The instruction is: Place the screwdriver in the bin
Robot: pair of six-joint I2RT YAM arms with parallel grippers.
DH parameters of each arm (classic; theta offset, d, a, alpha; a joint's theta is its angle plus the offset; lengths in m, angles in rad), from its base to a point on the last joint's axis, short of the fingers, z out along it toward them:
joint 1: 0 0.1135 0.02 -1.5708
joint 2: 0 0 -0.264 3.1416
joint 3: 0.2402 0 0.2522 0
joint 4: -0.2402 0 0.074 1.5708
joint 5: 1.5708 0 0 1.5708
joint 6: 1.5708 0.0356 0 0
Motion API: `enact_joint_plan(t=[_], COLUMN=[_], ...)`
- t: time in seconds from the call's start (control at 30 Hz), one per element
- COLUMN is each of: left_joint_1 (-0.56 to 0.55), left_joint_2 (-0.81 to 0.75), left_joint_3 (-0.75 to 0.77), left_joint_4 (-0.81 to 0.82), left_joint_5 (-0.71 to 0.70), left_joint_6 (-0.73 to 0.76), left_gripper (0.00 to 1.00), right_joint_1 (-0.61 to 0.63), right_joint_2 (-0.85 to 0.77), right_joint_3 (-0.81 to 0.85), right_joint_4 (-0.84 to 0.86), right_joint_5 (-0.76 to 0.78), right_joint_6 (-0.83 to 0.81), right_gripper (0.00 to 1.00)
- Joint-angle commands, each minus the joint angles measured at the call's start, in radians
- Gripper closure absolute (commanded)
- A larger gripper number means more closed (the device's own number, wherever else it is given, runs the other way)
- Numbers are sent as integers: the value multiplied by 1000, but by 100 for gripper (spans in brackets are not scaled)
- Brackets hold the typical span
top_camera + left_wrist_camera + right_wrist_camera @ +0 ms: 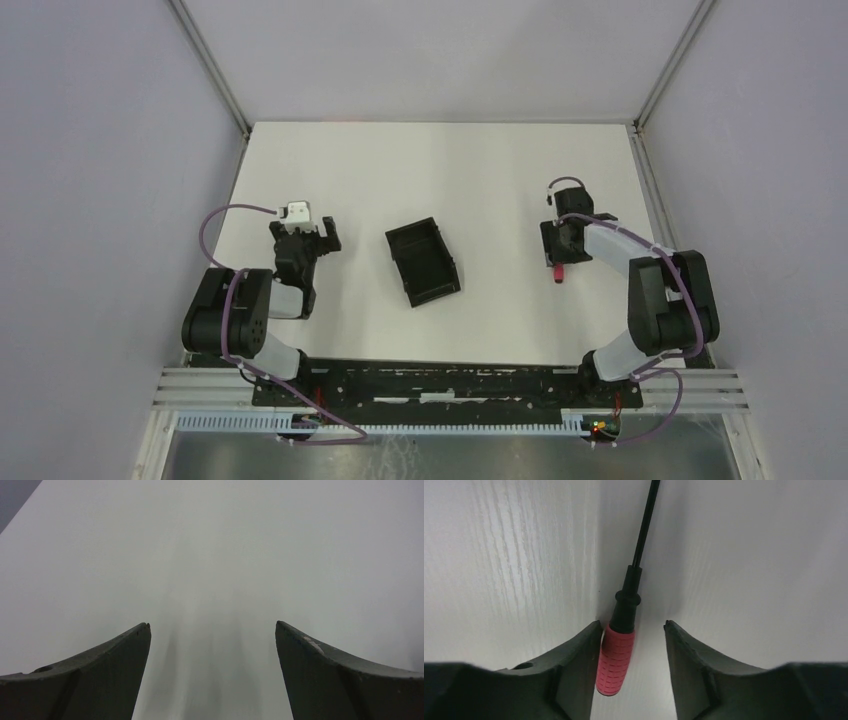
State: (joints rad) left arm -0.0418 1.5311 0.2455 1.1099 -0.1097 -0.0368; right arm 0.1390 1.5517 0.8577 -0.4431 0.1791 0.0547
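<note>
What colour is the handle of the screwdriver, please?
The screwdriver handle is pinkish red, seen best in the right wrist view.

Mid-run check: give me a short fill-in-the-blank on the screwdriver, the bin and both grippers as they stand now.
1. The screwdriver lies between the fingers of the right gripper, on the ___ side of the bin.
2. The left gripper has its jaws ___, with nothing between them.
3. The bin is ___ in colour.
Missing words: right; open; black.
</note>
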Motion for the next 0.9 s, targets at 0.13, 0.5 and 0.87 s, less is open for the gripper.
enact_joint_plan(t=[0.13, 0.5, 0.87], left_joint_1=[-3, -4, -4], left_joint_2=[4, 3, 5], left_joint_3=[5, 5, 5], left_joint_4=[53, 53, 53], left_joint_5=[-2, -2, -3], left_joint_6=[17, 16, 16], left_gripper=[0, 0, 0], right_joint_1=[-16, -19, 154], right_joint_2=[83, 106, -91], right_joint_3=[4, 639, 526], right_joint_4=[5, -605, -331], right_joint_5=[-94, -109, -330], right_joint_6=[-20, -81, 170], right_gripper=[82, 100, 100])
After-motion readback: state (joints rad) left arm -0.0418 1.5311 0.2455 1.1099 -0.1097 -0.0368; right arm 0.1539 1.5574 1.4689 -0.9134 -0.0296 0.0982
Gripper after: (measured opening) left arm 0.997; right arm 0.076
